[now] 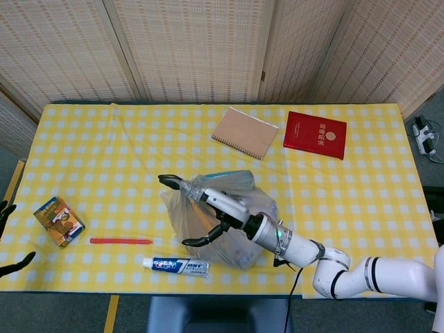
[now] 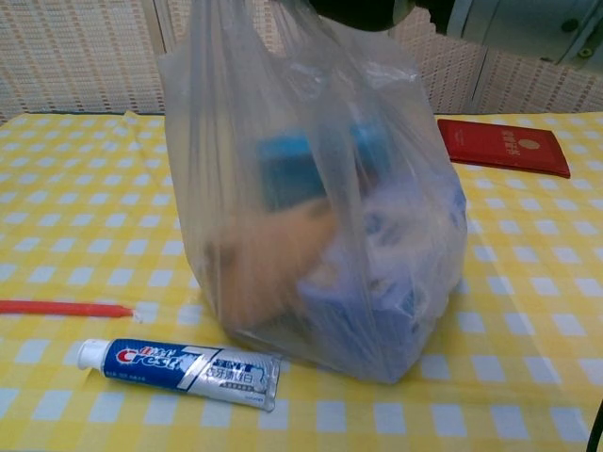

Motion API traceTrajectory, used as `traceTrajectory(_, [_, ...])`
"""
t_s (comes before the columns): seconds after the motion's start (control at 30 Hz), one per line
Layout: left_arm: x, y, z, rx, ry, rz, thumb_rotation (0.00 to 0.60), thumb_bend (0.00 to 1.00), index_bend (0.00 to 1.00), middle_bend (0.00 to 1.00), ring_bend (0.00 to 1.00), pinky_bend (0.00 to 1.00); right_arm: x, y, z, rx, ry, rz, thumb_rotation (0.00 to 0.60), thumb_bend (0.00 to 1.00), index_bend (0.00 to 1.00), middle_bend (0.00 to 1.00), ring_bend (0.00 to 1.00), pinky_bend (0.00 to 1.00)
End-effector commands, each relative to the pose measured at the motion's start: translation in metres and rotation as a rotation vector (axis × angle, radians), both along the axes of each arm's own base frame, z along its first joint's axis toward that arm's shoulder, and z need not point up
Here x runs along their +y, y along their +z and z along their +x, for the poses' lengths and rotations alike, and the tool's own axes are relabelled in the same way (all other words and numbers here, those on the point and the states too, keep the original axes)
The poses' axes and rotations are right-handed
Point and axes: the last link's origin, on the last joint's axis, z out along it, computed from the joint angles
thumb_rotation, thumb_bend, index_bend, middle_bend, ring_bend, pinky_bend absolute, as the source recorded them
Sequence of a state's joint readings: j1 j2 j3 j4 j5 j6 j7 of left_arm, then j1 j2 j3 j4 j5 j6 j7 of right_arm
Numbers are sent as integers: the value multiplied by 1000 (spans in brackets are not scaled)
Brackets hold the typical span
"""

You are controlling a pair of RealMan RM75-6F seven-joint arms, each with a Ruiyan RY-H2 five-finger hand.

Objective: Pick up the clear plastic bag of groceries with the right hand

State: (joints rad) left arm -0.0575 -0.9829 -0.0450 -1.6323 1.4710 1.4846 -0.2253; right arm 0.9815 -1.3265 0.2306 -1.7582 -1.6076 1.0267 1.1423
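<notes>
Near edge of desk (image 1: 90,139): toothpaste tube (image 2: 179,369) lying flat, just in front of clear plastic bag (image 2: 311,217). Bag gripped at gathered top by right hand (image 1: 205,215), so contents hang low for lift; bag base seems at or barely off desk, contact hard to judge. Contents blurred: blue box, orange item, rest unclear. Left hand (image 1: 8,236) cut off at frame edge, fingers apart, holding nothing. Farther back: notebook (image 1: 245,132), red booklet (image 1: 315,134).
</notes>
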Motion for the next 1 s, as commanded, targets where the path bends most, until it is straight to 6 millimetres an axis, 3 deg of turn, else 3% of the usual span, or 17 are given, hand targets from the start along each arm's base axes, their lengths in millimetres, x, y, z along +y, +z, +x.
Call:
traceTrajectory(0.03, [-1,0,1,2,-6,2,600,224,0,0,14,0,3,7,3,-66,2,-1,600,262,0,0,0,0])
traceTrajectory(0.27, [-2,1,1,-1,-11,10,600,225,0,0,14,0,4,18,1,-318,-79,25,600,262,0,44,115,10])
traceTrajectory(0.47, [-1,1,1,-17,2,-9,600,224,0,0,6,0,3,23,0,-455,-171,111,600,262,40,135,228,155])
traceTrajectory(0.67, [0,0,1,-9,2,-15,600,225,0,0,6,0,-3,30,-2,-541,-265,208,600,261,299,353,389,317])
traceTrajectory(0.83, [0,-1,1,-2,5,-17,600,224,0,0,8,0,-6,35,-2,-562,-294,232,600,269,520,549,572,515])
traceTrajectory(1.0, [0,-2,2,4,5,-20,600,225,0,0,9,0,-9,41,-3,-583,-335,259,600,384,638,646,701,662])
